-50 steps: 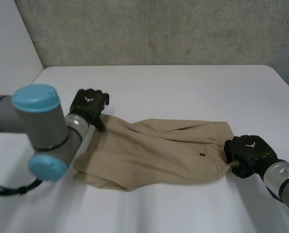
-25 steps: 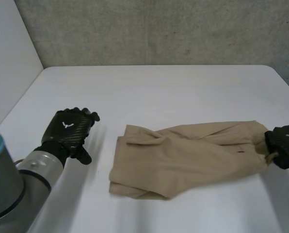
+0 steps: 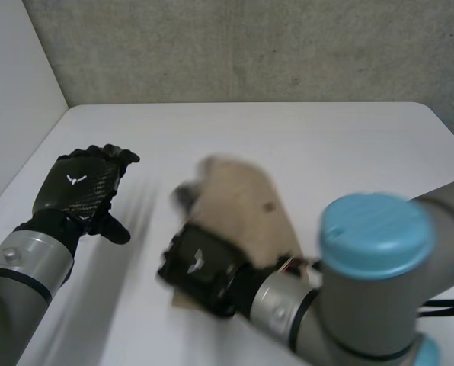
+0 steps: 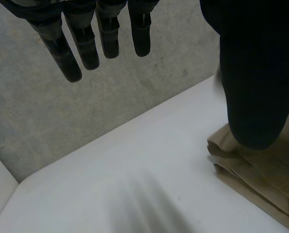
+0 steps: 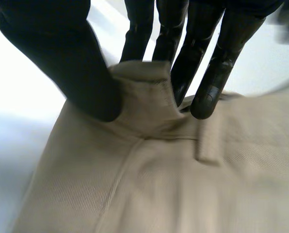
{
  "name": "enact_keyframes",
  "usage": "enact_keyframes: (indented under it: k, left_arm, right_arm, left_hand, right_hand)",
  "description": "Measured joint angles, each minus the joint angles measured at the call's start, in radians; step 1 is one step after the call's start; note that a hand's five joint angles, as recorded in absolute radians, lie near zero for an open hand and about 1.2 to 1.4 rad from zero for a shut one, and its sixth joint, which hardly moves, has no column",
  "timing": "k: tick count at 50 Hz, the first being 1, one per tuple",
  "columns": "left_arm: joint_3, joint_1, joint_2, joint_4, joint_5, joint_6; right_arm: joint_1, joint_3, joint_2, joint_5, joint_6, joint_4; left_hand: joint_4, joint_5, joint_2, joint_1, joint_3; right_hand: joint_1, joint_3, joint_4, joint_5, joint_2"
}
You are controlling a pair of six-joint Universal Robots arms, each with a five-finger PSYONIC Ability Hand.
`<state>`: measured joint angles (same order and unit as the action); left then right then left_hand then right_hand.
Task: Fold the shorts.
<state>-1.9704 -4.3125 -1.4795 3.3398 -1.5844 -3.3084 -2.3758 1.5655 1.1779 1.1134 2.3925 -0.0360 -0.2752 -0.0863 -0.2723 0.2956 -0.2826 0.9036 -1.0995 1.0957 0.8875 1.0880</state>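
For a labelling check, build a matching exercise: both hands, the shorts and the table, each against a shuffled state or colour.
Things:
1. left hand
2. right hand
3. shorts
4. table

States:
A. white
B. pinching the cloth
C. tan, bunched up
D. open, holding nothing

Pairs: 1-D, 2-B, 3-C, 4-A.

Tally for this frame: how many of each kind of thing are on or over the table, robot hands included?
tan shorts: 1
black robot hands: 2, the left hand open beside the cloth, the right hand pinching the tan shorts
white table: 1
Total: 4
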Motion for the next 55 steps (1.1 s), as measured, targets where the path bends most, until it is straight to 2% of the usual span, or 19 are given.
enact_keyframes:
  k: [1,4,5,6,11,20,27,35,41,46,55]
  left_arm:
    - [0.001,-0.003,0.001,0.0,0.001,0.0]
    - [0.006,-0.013,0.003,0.001,0.003,-0.001]
    - [0.008,-0.015,0.003,0.001,0.004,-0.001]
    - [0.013,-0.019,0.003,0.002,0.005,-0.002]
    - [0.042,-0.029,-0.003,0.004,0.007,-0.003]
    - [0.117,0.004,-0.061,0.006,0.006,0.043]
    - [0.17,0.101,-0.16,-0.027,-0.004,0.148]
    - [0.172,0.162,-0.273,-0.083,-0.062,0.228]
    - [0.171,0.236,-0.393,-0.096,-0.172,0.252]
    - [0.179,0.258,-0.446,-0.093,-0.205,0.247]
    - [0.216,0.261,-0.46,-0.096,-0.202,0.242]
  right_arm:
    - [-0.009,-0.003,-0.013,-0.009,-0.002,0.003]
    - [-0.03,-0.02,-0.052,-0.067,0.014,0.011]
    - [-0.03,-0.023,-0.052,-0.073,0.025,0.012]
    - [-0.027,-0.031,-0.046,-0.078,0.052,0.012]
    - [0.002,-0.047,0.003,-0.029,0.223,-0.001]
    - [0.125,-0.039,0.103,0.102,0.521,-0.054]
    - [0.189,-0.056,0.113,0.162,0.645,-0.018]
    - [0.195,-0.116,-0.023,0.2,0.646,0.088]
    - [0.197,-0.14,-0.127,0.21,0.617,0.138]
    - [0.212,-0.131,-0.147,0.247,0.561,0.137]
    - [0.239,-0.106,-0.121,0.328,0.487,0.134]
  left_hand:
    - [0.0,0.0,0.0,0.0,0.0]
    - [0.0,0.0,0.0,0.0,0.0]
    - [0.0,0.0,0.0,0.0,0.0]
    - [0.0,0.0,0.0,0.0,0.0]
    - [0.0,0.0,0.002,0.0,0.0]
    - [0.0,0.0,0.002,0.0,0.0]
    - [0.0,0.0,0.002,0.0,0.0]
    - [0.016,0.012,0.014,-0.019,0.02]
    - [0.028,0.017,0.027,-0.039,0.028]
    - [0.028,0.017,0.027,-0.039,0.028]
    - [0.049,0.029,0.048,-0.058,0.048]
  right_hand:
    - [-0.056,0.069,-0.068,-0.054,-0.068]
    - [-0.426,0.531,-0.528,-0.485,-0.539]
    - [-0.426,0.531,-0.528,-0.485,-0.539]
    - [-0.576,0.721,-0.719,-0.683,-0.712]
    - [-0.693,0.878,-0.857,-0.809,-0.858]
    - [-0.695,0.88,-0.857,-0.812,-0.864]
    - [-0.695,0.88,-0.857,-0.812,-0.864]
    - [-0.695,0.88,-0.857,-0.812,-0.864]
    - [-0.695,0.88,-0.857,-0.812,-0.864]
    - [-0.696,0.88,-0.857,-0.812,-0.864]
    - [-0.72,0.88,-0.857,-0.816,-0.864]
